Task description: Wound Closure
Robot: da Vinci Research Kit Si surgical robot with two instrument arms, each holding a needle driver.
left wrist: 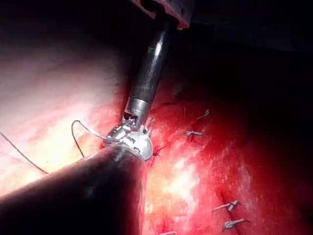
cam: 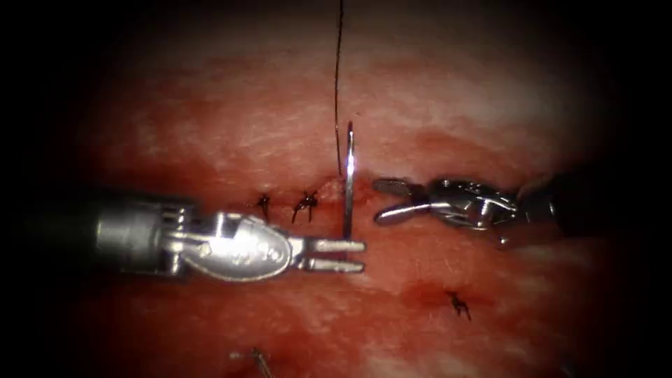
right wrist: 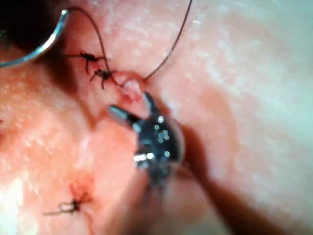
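We see the tissue [cam: 231, 133] with its cut [cam: 329, 192] running across, two dark knotted stitches [cam: 305, 204] along it. Our left end effector [cam: 337, 255] lies below the cut and grips the curved needle [cam: 348, 178] at its lower end; the needle stands upright, clear of the tissue. Our right end effector [cam: 385, 200] has its jaws spread apart, holding nothing, just right of the needle. The thread [cam: 337, 77] rises from the cut.
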